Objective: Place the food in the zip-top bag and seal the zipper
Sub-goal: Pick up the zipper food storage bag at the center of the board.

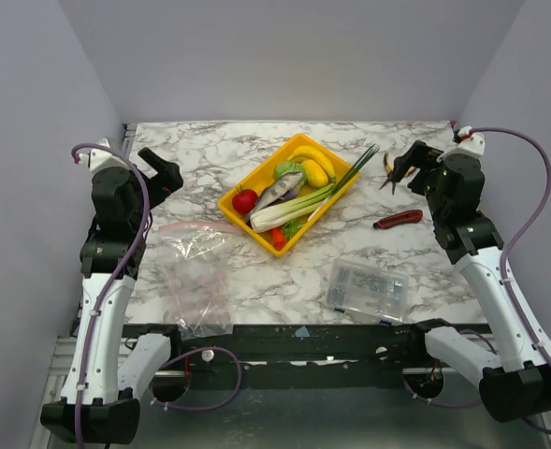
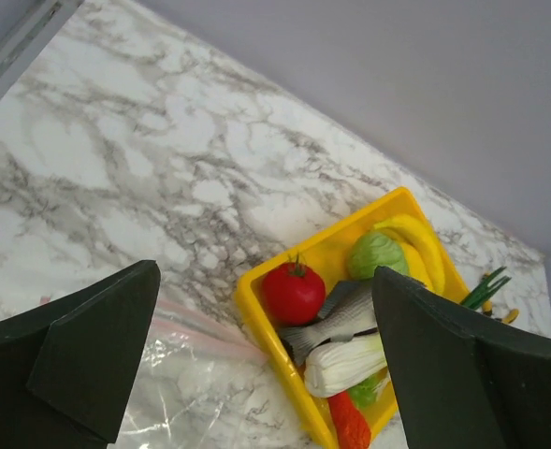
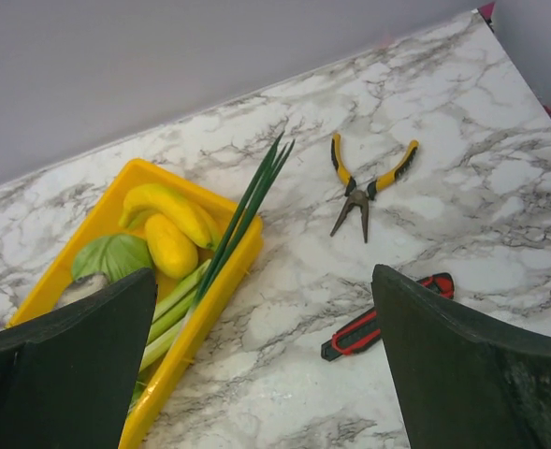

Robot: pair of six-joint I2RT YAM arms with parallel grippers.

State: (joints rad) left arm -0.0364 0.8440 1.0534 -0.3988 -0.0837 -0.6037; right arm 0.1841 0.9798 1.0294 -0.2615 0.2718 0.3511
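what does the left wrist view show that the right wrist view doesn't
Only the left wrist view: the red tomato, the red pepper, and the zip-top bag with its pink zipper. Only the right wrist view: the red utility knife. Both: the yellow tray, bananas, leek, green leafy piece and marble table.

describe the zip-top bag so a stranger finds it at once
Find the yellow tray mid-table; the zip-top bag lies flat to its left, by the left arm. Unlike the rigid clear box on the right, it is crinkled film with a pink strip along its mouth.
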